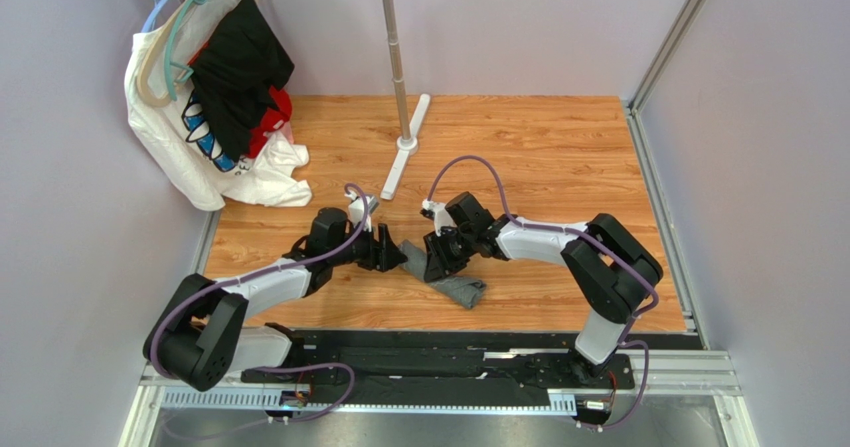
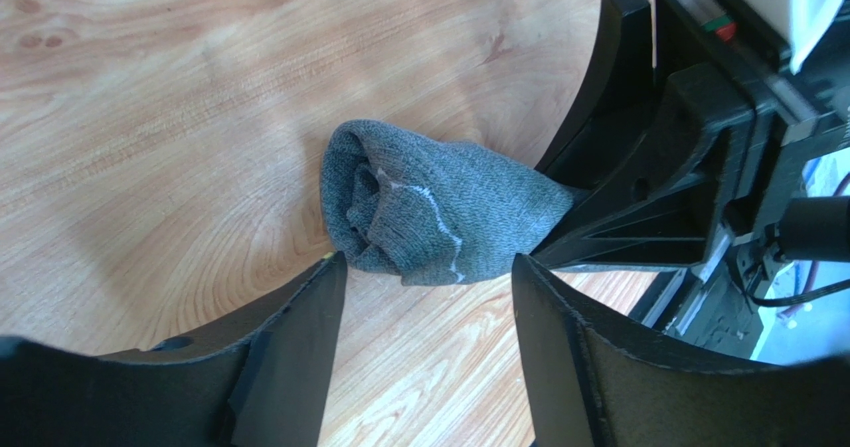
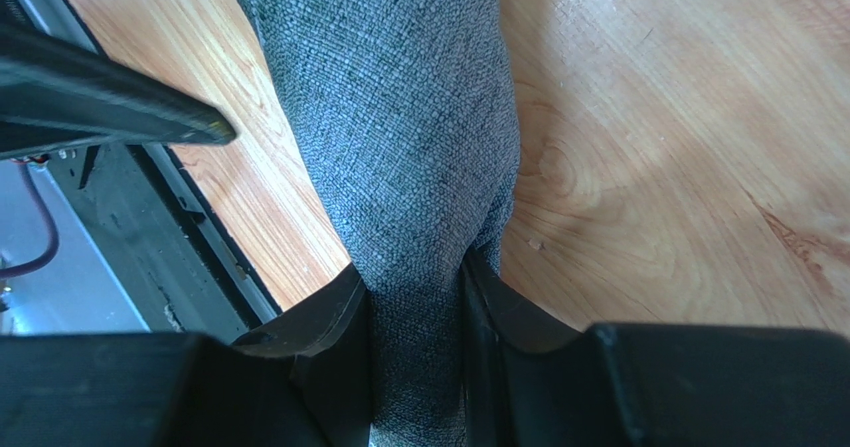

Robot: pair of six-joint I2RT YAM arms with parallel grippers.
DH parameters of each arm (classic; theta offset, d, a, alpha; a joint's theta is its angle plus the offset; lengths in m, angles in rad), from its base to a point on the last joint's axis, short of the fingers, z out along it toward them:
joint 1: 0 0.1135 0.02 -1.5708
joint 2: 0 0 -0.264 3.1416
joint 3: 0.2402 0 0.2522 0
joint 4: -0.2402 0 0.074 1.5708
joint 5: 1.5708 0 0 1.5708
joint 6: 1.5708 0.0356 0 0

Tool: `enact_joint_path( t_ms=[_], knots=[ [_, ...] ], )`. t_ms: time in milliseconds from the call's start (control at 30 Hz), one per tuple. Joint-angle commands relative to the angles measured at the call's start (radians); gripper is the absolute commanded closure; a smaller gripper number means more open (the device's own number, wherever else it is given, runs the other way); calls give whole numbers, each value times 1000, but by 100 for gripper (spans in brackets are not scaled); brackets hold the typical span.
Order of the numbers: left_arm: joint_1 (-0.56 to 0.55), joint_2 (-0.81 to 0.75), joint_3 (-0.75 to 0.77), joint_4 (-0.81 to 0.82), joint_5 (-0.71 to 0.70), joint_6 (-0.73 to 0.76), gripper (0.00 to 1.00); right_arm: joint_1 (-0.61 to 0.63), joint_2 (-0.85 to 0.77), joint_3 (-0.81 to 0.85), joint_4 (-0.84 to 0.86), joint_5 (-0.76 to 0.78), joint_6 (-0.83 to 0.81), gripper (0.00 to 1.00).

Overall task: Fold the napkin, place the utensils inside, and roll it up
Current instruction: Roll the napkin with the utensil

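Napkin (image 1: 465,290) (dark grey cloth, a pale stitched line along its edge) shown as a bunched, rope-like bundle near the middle of the wooden desk (image 1: 559,158), between the two arms. Right fingers (image 3: 334,332) are closed on the bundle and pinch it across its width; in the right wrist view the cloth runs out of the grip and away over the desk. The top view shows one end trailing on the desk toward the near edge. Left fingers (image 2: 299,337) stand spread apart and hold nothing. They face the other end of the bundle, which the left wrist view shows as a loosely coiled, rounded tip just ahead of the gap between them (whether this tip rests on the desk or hangs just above it cannot be told).

Progress, as a judgement from these views: the cloth is gathered and partly wound on itself, yet it is neither a flat fold nor a tidy roll. The coil is loose and uneven, and the trailing end is wound like the rest. No utensils appear in any view (whether any lie hidden inside the coil cannot be told). The placing step therefore cannot be confirmed, and the rolling step looks incomplete. What seems left is to even out and tighten the roll.

Background: clothes on hangers (image 1: 214,98) at the far left corner and a grey pole (image 1: 396,58) on a white base, both well apart from the napkin.
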Motion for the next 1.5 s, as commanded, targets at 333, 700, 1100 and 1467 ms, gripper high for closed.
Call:
enact_joint_path(
  t_ms=[333, 700, 1100, 1467],
  knots=[
    [2, 109, 62, 116, 46, 43, 39, -15, 69, -11, -65, -56, -20, 67],
    [4, 141, 34, 180, 38, 41, 44, -16, 80, -6, -72, -65, -28, 67],
    [2, 195, 42, 204, 75, 34, 84, -16, 20, 21, -122, 5, -26, 40],
    [4, 253, 114, 107, 87, 40, 89, 91, -172, 43, -207, 373, -68, 33]
  ],
)
